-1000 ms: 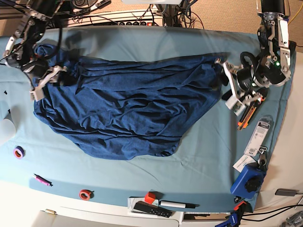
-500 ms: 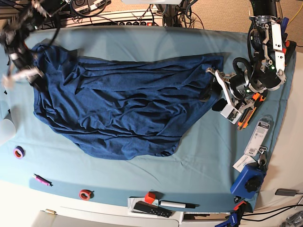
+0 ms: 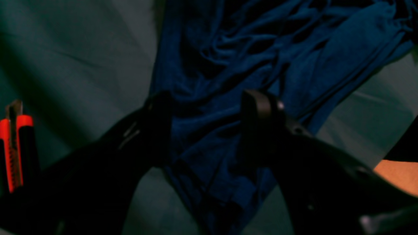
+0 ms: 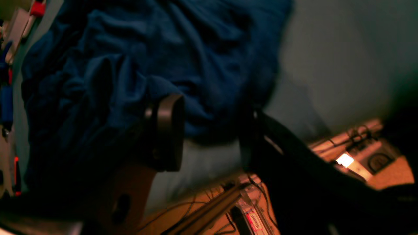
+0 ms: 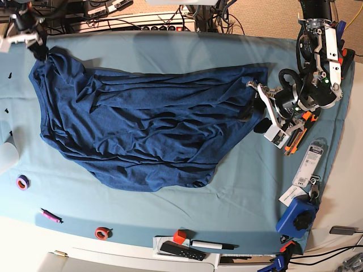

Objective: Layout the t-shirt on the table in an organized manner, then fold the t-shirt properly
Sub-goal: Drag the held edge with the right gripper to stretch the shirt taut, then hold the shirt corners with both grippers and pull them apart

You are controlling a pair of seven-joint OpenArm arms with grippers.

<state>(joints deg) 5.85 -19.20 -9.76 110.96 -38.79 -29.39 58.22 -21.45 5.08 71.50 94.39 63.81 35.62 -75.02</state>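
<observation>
Base view shows the t-shirt (image 5: pixel 142 136) lying rumpled across the middle of the table (image 5: pixel 170 48); it appears soft, light and limp, best taken at hems or corners. Left gripper (image 5: pixel 262 110) stands at its right edge, jaws part open above the cloth, gripping nothing. Right gripper (image 4: pixel 212 130) hovers at the far-left corner, jaws likewise part open and empty.

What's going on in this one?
A two-armed robot is spreading a large, wrinkled dark navy knit t-shirt across a wide table covered in light teal cloth. The left gripper hovers above the shirt's edge with nothing between its part-open jaws. The right gripper is at the far corner by the opposite end of the shirt, jaws apart; whether it grips fabric is unclear. The shirt lies stretched but bunched, nothing folded yet.
</observation>
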